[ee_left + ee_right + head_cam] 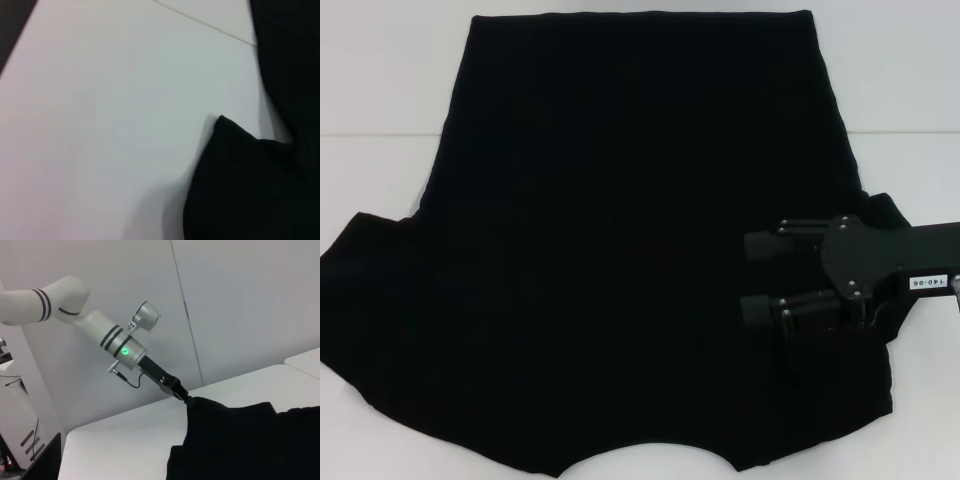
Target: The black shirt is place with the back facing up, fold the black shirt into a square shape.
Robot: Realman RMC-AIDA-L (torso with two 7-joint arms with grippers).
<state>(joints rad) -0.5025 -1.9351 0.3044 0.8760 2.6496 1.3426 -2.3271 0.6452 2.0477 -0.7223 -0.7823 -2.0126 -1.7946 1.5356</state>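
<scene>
The black shirt (620,250) lies spread on the white table, hem at the far side and curved neckline at the near edge. My right gripper (758,278) is open, its fingers (760,245) apart over the shirt's right side by the right sleeve, holding nothing. My left gripper (181,393) is outside the head view. The right wrist view shows it at the shirt's left sleeve end (192,402), where the fabric peaks up to its tip, and it looks shut on that fabric. The left wrist view shows the sleeve corner (225,130) with a shadow under it.
The white table (380,120) has a seam line running across it behind the shirt. Bare table shows left and right of the shirt and at the near edge. A wall stands behind the left arm (120,347).
</scene>
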